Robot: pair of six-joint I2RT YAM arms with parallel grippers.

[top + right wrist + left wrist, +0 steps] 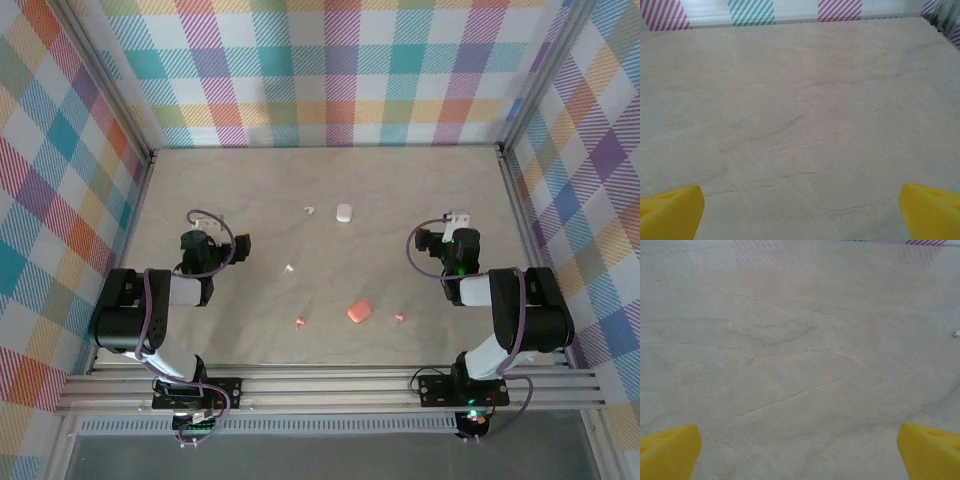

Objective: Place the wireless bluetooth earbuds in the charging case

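Two cases: white case (344,212), pink case (359,312). Four earbuds: white pair (289,268) beyond the pink case, pink pair (399,317) flanking it. Left claw (800,452) and right claw (800,212) gape wide, empty.

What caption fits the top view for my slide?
Loose on the table between the arms: white case, pink case, two white buds, two pink buds.

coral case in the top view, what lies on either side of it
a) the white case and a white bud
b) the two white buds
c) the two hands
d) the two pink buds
d: the coral case has a pink bud on its left and a second pink bud on its right, neither touching it.
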